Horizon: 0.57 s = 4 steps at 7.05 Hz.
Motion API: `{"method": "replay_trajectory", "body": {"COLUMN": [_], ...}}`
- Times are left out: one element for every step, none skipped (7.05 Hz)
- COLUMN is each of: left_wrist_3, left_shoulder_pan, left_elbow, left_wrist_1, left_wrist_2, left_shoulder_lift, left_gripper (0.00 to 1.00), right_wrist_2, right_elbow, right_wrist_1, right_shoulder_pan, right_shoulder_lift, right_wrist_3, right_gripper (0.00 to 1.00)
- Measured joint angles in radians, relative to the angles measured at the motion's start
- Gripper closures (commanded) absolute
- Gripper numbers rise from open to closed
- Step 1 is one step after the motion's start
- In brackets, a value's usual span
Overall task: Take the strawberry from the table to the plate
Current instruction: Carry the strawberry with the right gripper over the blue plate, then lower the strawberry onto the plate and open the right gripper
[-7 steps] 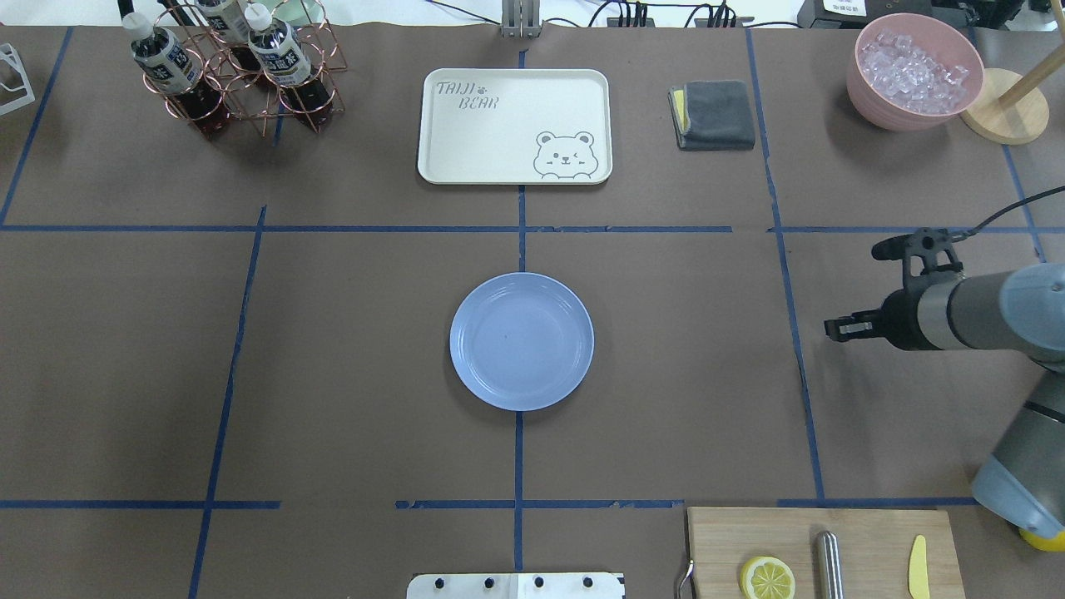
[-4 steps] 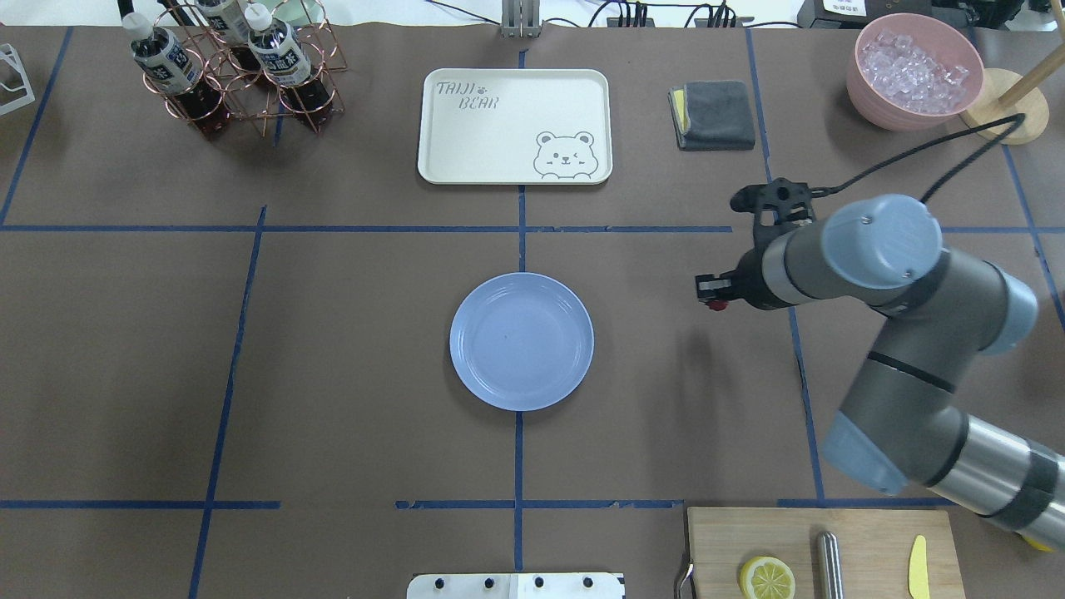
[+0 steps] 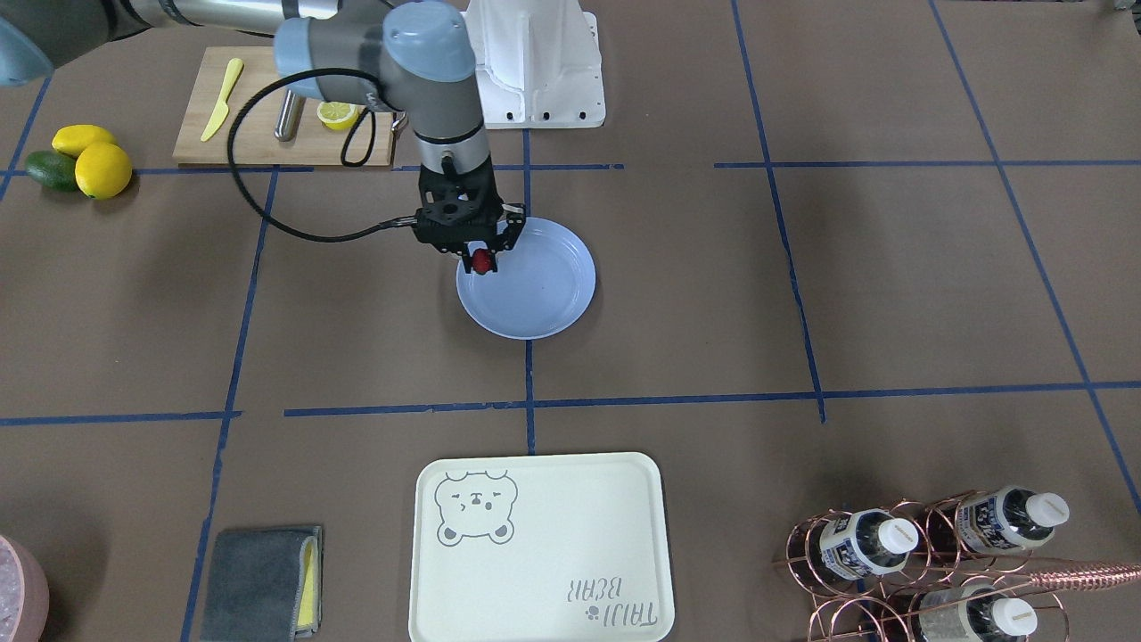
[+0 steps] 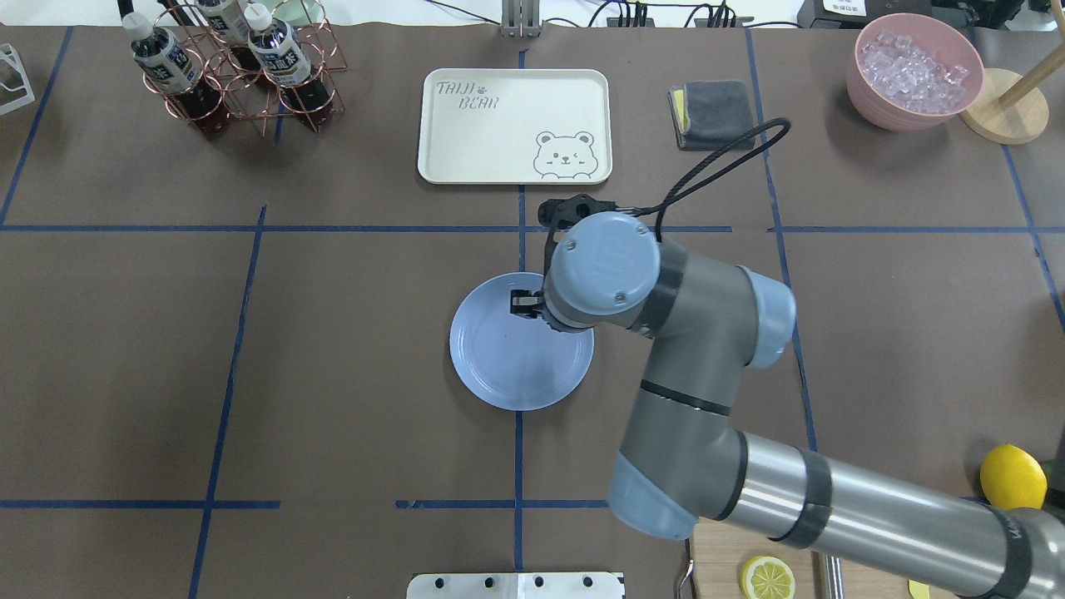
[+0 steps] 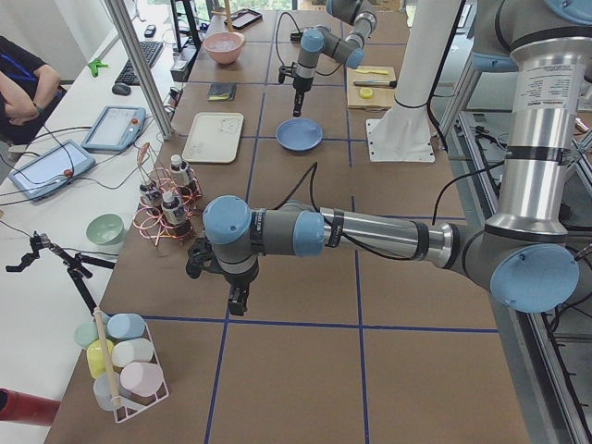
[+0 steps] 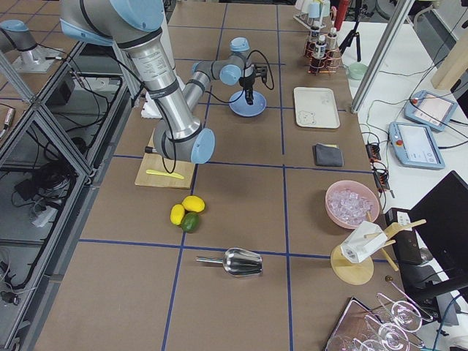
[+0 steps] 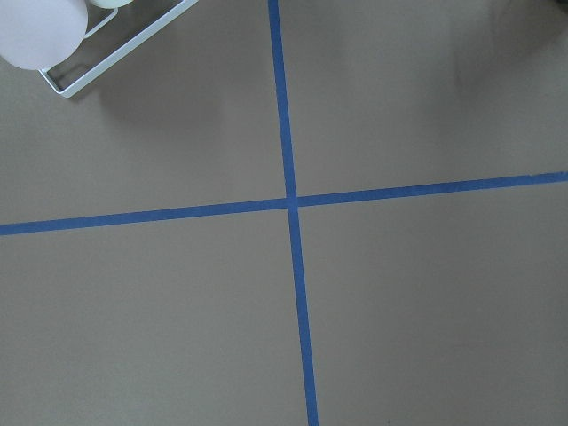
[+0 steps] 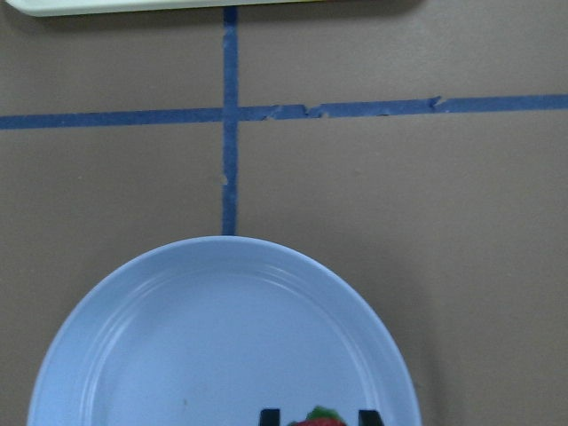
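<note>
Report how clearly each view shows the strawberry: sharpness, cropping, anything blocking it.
Exterior front-facing: tiny dark-red strawberry sharp, held in the right end effector over the round light-blue plate. Overhead exterior: the right arm's wrist blocks it. Right wrist-mounted: cropped at the bottom edge.

bear tray (image 4: 514, 125), grey cloth (image 4: 715, 114), bottle rack (image 4: 241, 75), lemons (image 3: 89, 156)

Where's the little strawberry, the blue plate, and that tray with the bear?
strawberry (image 3: 481, 260), front-facing view, on its red body.
plate (image 3: 548, 299), front-facing view, on its bare inner floor.
bear tray (image 4: 491, 137), overhead view, on its bare cream middle.
</note>
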Motion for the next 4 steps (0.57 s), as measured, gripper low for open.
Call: {"method": "replay_trajectory", "body": {"left_wrist_3": [0.0, 0.001, 0.0, 0.0], "left_shoulder_pan": [0.0, 0.0, 0.0, 0.0], "left_elbow": [0.0, 0.0, 0.0, 0.0], "left_wrist_1": [0.0, 0.0, 0.0, 0.0], "left_wrist_2": [-0.001, -0.001, -0.001, -0.002], "left_shoulder_lift": [0.0, 0.001, 0.001, 0.001], "left_gripper": [0.0, 0.0, 0.0, 0.0], "right_wrist_2": [-0.033, -0.049, -0.059, -0.066], "right_elbow": [-0.073, -0.118, -0.142, -0.158], "right_wrist_1": [-0.005, -0.005, -0.004, -0.002], "right_shoulder_pan": [-0.028, -0.045, -0.053, -0.056], "right_shoulder_lift": [0.053, 0.079, 0.09, 0.095], "right_wrist_3": [0.021, 0.03, 0.033, 0.034], "right_gripper": [1.0, 1.0, 1.0, 1.0]}}
